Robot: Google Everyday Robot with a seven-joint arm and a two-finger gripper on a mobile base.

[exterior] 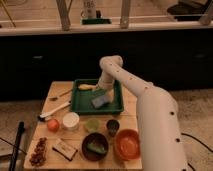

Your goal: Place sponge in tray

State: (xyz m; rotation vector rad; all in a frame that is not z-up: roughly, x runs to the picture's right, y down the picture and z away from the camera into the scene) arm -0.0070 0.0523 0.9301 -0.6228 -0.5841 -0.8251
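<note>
A dark green tray (80, 102) sits at the back of the wooden table. Inside it, near the right side, lies the blue-grey sponge (99, 100). A yellow item (86, 87) rests at the tray's back. My white arm reaches from the lower right and bends down over the tray. The gripper (104, 91) hangs just above and behind the sponge, very close to it. Whether it touches the sponge I cannot make out.
In front of the tray stand a white cup (70, 121), a green cup (92, 124), a dark cup (113, 127), an orange bowl (127, 144), a dark bowl (95, 146), a tomato (53, 124), a brown-and-white block (65, 149). A brush (52, 111) lies left.
</note>
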